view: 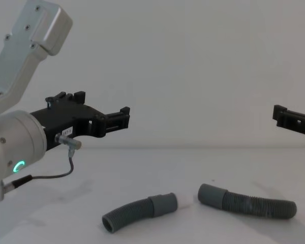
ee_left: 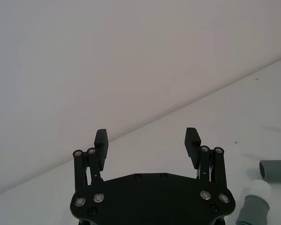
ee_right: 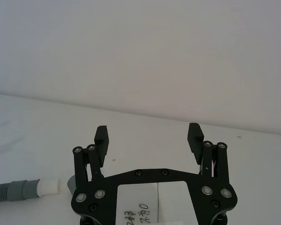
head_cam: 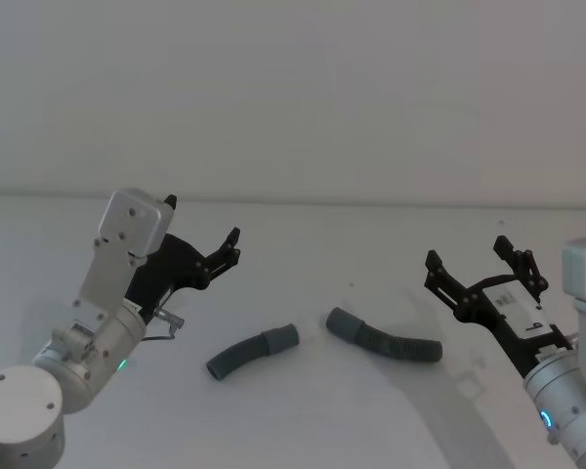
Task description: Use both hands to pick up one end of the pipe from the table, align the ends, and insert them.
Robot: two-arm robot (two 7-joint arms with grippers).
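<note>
The left pipe piece (head_cam: 249,354) and the right pipe piece (head_cam: 383,337) lie on the white table (head_cam: 322,425), with their smooth ends (head_cam: 278,338) facing each other, near but apart. The left gripper (head_cam: 203,220) and the right gripper (head_cam: 467,252) hang above the table, one at each side. Both are spread wide and hold nothing.

1. Soft, even light brightens the white tabletop (head_cam: 313,425).
2. Faint diffuse shadows (head_cam: 449,357) spread beneath the jaws of the right gripper (head_cam: 467,256).
3. Behind the jaws of the left gripper (view: 102,104), a green ring (view: 20,165) glows.

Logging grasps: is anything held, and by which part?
Nothing is held. Left gripper and right gripper are open; left pipe piece and right pipe piece lie on the table.
</note>
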